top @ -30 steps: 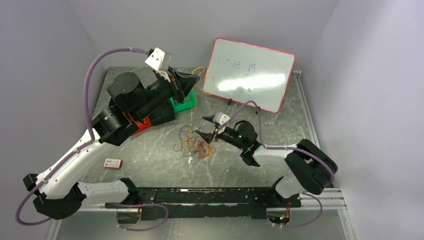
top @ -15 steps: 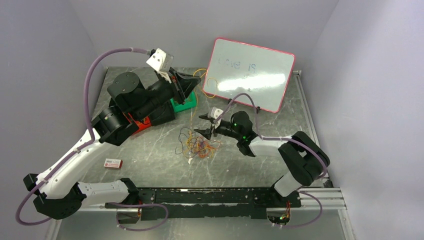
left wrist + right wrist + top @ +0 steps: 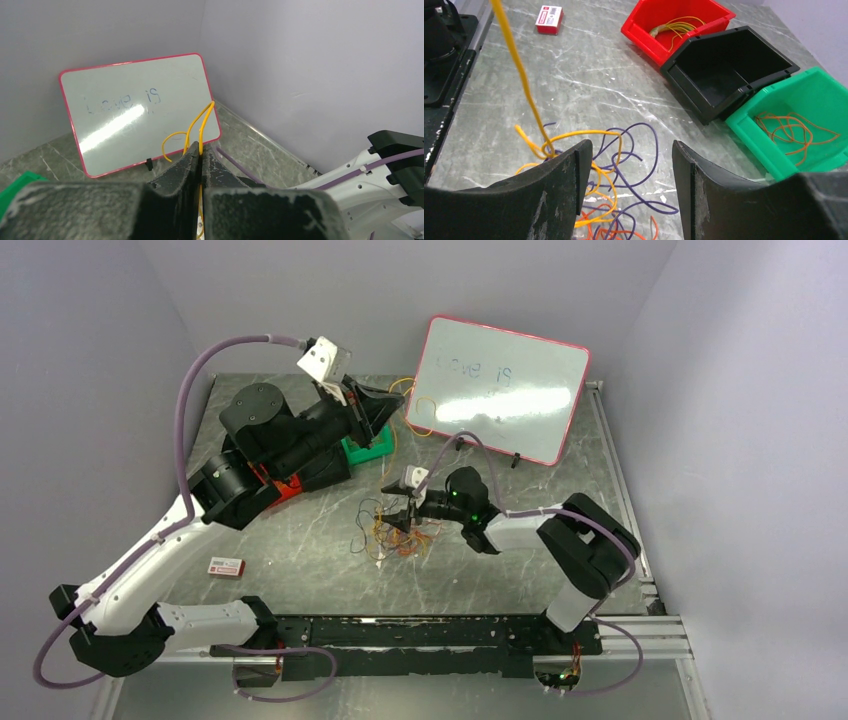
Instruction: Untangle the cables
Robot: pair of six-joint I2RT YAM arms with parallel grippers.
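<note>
Our left tool [image 3: 201,151] is clamping shut on one yellow cable [image 3: 204,121] near the surface's [image 3: 300,562] far edge. Our right tool [image 3: 630,150] is hovering agape over the cables [image 3: 392,532] tangled mid-surface. We are judging them light, springy and slippery, so a free loop looks best to grip.

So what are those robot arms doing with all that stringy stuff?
They're sorting out a knot of cables. The left pincer is shut on a yellow cable, holding it up high by the whiteboard. The right pincer is open and hovers over the tangle of cables on the table, where yellow, orange and purple strands are mixed up. Some are already sorted: yellow ones lie in the red bin and orange ones in the green bin.
</note>
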